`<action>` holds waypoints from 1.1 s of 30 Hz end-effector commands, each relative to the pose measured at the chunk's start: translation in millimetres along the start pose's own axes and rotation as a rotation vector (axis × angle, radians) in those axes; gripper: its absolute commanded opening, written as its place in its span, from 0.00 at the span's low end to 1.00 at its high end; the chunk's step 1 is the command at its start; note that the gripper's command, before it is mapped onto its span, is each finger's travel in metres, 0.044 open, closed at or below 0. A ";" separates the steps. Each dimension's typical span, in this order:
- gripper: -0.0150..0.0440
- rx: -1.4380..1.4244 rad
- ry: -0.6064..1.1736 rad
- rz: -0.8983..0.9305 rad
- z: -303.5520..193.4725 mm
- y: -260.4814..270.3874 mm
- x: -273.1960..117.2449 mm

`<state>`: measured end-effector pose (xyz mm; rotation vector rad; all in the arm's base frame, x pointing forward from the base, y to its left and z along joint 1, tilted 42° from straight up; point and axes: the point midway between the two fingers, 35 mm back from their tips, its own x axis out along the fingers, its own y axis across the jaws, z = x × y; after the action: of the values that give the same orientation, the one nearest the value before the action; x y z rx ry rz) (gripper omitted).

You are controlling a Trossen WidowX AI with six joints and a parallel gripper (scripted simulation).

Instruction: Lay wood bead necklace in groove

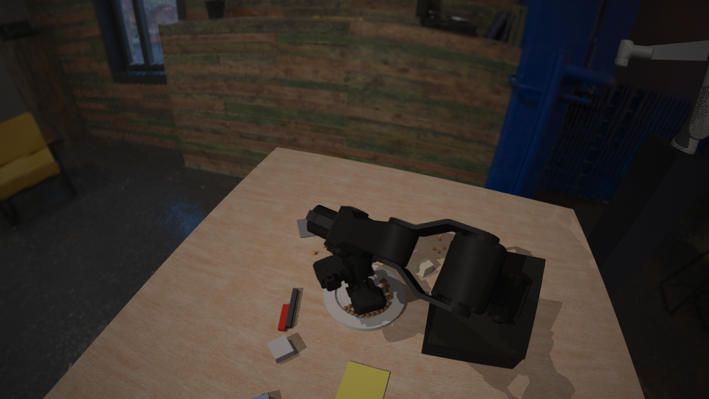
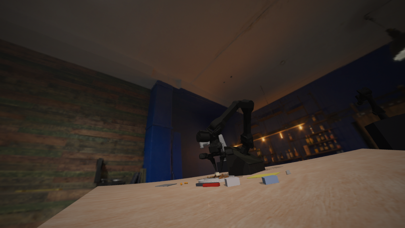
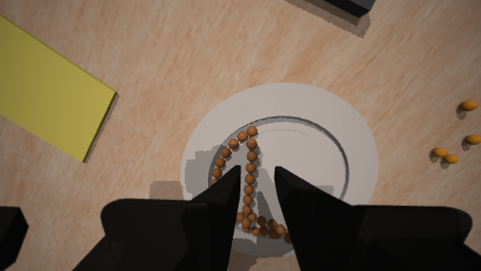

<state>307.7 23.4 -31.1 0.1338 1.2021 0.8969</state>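
Pale wooden table [image 1: 198, 297] [image 2: 169, 207] [image 3: 142, 47], necklace partly laid.
By the wrist view's clock, my bead necklace [image 1: 367, 315] [image 2: 223, 176] [image 3: 251, 168] follows the bead board's [image 1: 331, 305] [image 2: 202, 180] [image 3: 327, 104] groove around nine-to-eleven; the inner strand needs spreading toward three. My gripper [image 1: 349, 285] [image 2: 217, 170] [image 3: 258, 171] stands narrowly parted, empty.

On the wooden table [image 1: 208, 277] [image 2: 198, 204] [image 3: 156, 52], a red block [image 1: 283, 316] [image 2: 211, 184] touches a dark bar [image 1: 292, 307] [image 2: 199, 184] [image 3: 352, 4]. A white block [image 1: 281, 348] [image 2: 232, 181] sits nearby, and a flat yellow sheet [image 1: 364, 381] [image 2: 263, 175] [image 3: 49, 87] lies near a blue block [image 2: 270, 179]. Small orange pieces [image 1: 438, 251] [image 2: 181, 184] [image 3: 439, 153] lie scattered. A yellow chair [image 1: 27, 161] stands on the dark floor [image 1: 133, 213]; bottles [image 2: 322, 138] line shelves beyond.
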 end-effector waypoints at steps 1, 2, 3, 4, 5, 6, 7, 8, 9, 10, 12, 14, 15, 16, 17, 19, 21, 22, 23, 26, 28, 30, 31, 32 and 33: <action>0.46 -0.004 0.009 0.006 -2.6 2.0 12.8; 0.46 -0.004 0.009 0.006 -2.6 2.0 12.8; 0.46 -0.008 0.000 -0.001 0.3 -0.2 3.8; 0.46 -0.008 0.000 -0.001 0.2 -0.2 4.1; 0.46 -0.008 0.000 -0.001 0.2 -0.2 4.6; 0.46 -0.008 0.000 -0.001 0.2 -0.1 5.4; 0.46 -0.008 0.001 -0.001 0.1 -0.1 6.4; 0.46 -0.007 0.001 -0.001 0.0 -0.1 7.6; 0.46 -0.007 0.001 0.000 -0.1 0.0 9.1; 0.46 -0.007 0.002 0.000 -0.2 0.1 10.6; 0.46 -0.007 0.003 0.001 -0.4 0.3 13.9; 0.46 -0.006 0.003 0.002 -0.7 0.5 17.1; 0.46 -0.006 0.004 0.002 -0.8 0.6 18.7; 0.46 -0.006 0.004 0.003 -1.0 0.7 20.3; 0.46 -0.006 0.005 0.003 -1.1 0.8 21.9; 0.46 -0.005 0.006 0.004 -1.5 1.1 25.1; 0.46 -0.005 0.006 0.005 -1.8 1.5 28.3; 0.46 -0.004 0.007 0.005 -2.0 1.6 29.9; 0.46 -0.004 0.007 0.006 -2.2 1.8 31.5; 0.46 -0.004 0.008 0.007 -2.7 2.3 35.9; 0.46 -0.004 0.008 0.007 -2.9 2.5 36.9; 0.46 -0.004 0.008 0.007 -2.9 2.5 36.9; 0.46 -0.004 0.008 0.007 -2.9 2.5 36.9; 0.46 -0.004 0.008 0.007 -2.9 2.5 36.9; 0.46 -0.004 0.008 0.007 -2.9 2.5 36.9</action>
<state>307.9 46.1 -57.3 0.1242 1.2051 0.9048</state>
